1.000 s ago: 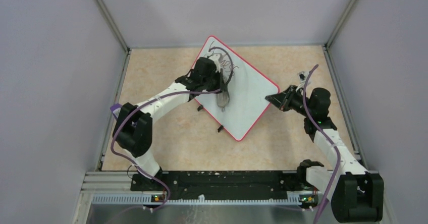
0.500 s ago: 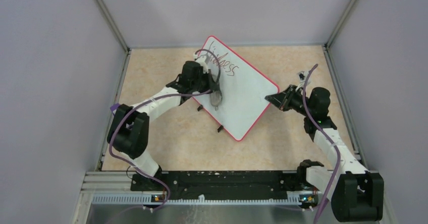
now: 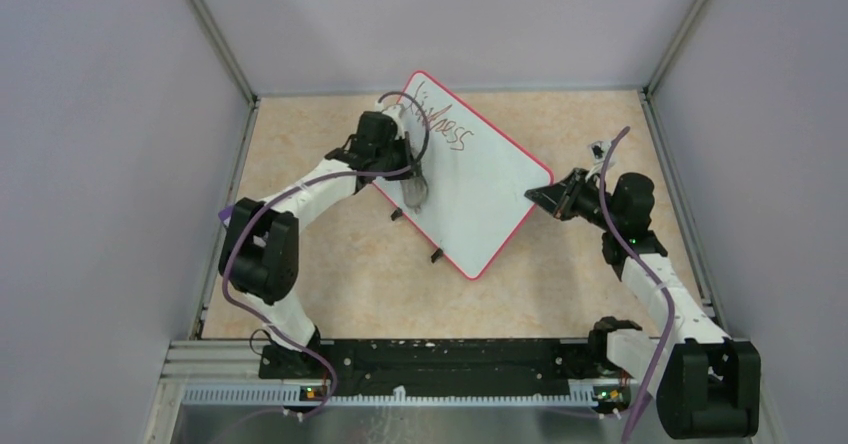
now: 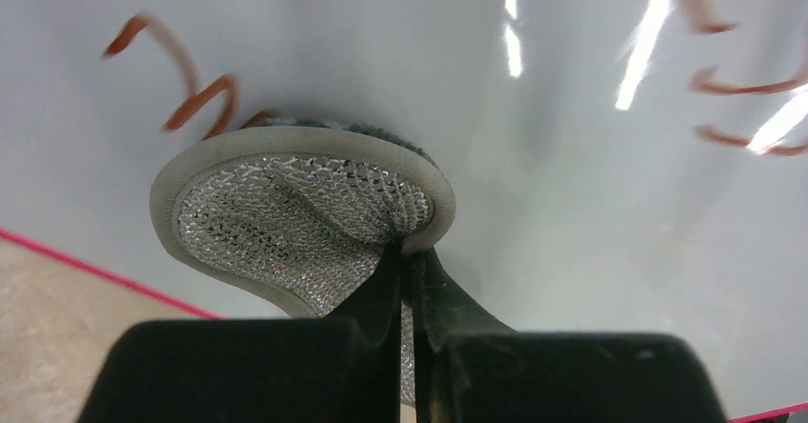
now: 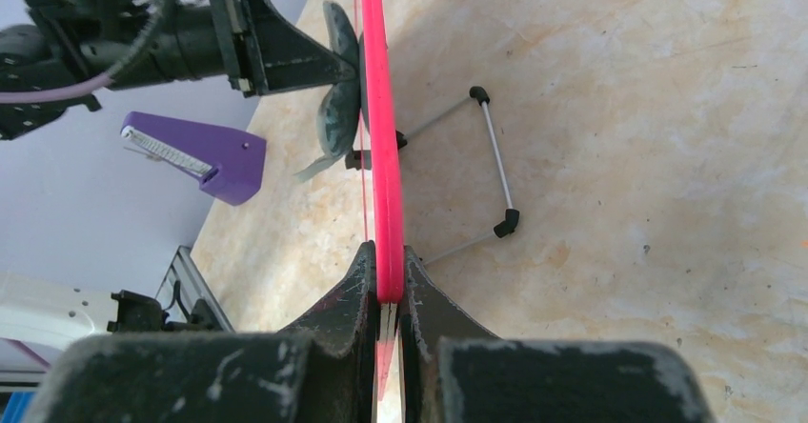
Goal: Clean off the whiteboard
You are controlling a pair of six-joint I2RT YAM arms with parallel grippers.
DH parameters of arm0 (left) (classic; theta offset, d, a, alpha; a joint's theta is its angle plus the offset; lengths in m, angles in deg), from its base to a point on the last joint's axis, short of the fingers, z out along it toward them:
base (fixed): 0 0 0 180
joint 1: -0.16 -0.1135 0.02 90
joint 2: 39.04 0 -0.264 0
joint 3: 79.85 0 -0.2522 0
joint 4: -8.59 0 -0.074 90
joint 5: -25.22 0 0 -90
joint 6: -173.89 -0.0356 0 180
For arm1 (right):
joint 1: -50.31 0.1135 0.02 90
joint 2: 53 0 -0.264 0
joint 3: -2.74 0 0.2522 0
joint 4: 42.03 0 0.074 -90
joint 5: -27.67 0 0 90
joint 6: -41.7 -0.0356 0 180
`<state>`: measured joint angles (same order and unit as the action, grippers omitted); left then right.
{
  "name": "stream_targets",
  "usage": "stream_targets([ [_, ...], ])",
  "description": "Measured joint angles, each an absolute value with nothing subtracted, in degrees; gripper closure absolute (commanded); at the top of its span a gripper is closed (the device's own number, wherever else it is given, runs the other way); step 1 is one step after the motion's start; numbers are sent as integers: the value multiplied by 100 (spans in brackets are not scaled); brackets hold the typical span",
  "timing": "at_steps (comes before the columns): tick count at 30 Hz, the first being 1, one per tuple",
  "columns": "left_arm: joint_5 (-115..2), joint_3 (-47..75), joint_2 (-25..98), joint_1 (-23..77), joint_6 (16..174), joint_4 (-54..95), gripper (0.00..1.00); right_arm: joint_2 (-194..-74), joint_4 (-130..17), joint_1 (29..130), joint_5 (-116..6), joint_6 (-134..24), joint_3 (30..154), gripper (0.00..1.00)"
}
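Observation:
The whiteboard (image 3: 480, 189) stands tilted on its black feet in mid-table, white with a red-pink rim and red-brown handwriting (image 3: 445, 124) near its far corner. My left gripper (image 3: 412, 186) is shut on a grey mesh wiping pad (image 4: 295, 218) pressed flat on the board's left part, just below some strokes (image 4: 181, 90). More writing (image 4: 743, 80) shows at the upper right of the left wrist view. My right gripper (image 3: 535, 196) is shut on the board's right rim (image 5: 384, 185), holding it edge-on. The pad (image 5: 338, 109) and left arm show behind the rim.
A wire stand with black tips (image 5: 491, 161) props the board on the beige tabletop. A purple block (image 5: 195, 156) sits at the table's left edge, behind the left arm. Grey walls enclose the table on three sides.
My left gripper has slid the pad leftward and toward the board's left rim. The writing that the arm covered is now in view. The right gripper and board have not moved.

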<state>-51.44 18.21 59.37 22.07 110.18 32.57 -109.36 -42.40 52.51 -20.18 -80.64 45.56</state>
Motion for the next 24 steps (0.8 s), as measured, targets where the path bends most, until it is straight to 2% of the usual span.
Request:
stream_targets([
  [6, -5251, 612, 6112, 2978, 10904, 3386, 100, -10938, -4238, 5251, -2018, -8061, 4556, 100],
  [11, -5164, 422, 6112, 3210, 10906, 3028, 100, -10938, -4238, 5253, -2016, -8055, 4556, 100],
  [24, -5019, 2667, 5703, 1916, 11079, 2459, 100, -10975, -4210, 5253, -2007, -8070, 4556, 100],
])
